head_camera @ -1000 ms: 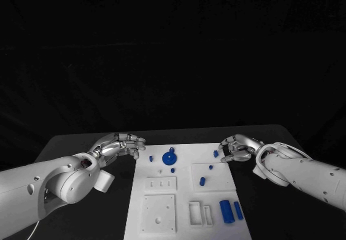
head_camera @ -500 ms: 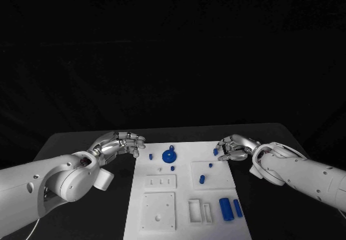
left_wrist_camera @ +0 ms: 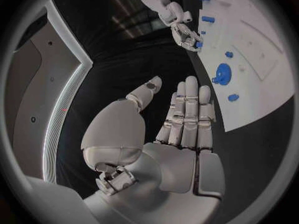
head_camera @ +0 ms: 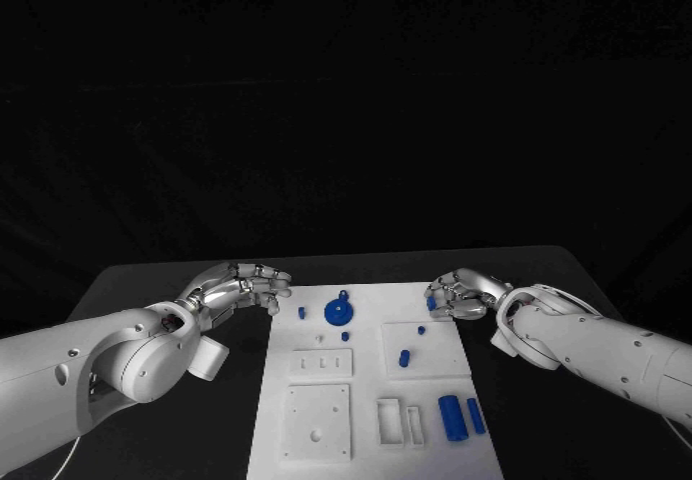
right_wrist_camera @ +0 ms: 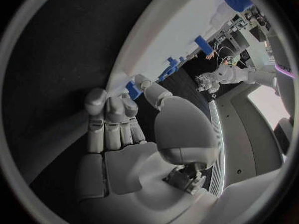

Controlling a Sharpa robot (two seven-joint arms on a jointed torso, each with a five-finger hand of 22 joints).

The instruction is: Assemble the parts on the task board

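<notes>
I am holding my right hand (head_camera: 462, 296) at the far right corner of the task board (head_camera: 320, 440), its fingers part open around a small blue part (right_wrist_camera: 133, 89) there. My left hand (head_camera: 238, 288) is hovering beside the board's far left edge, fingers loosely apart, holding nothing. A blue disc (head_camera: 339, 316) is lying on the board between my hands.

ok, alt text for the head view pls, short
A white rectangular task board lies on a black table, carrying small blue parts including a round blue disc. The silver right hand reaches a small blue peg at the board's far right corner; the silver left hand hovers beside its left edge.
</notes>
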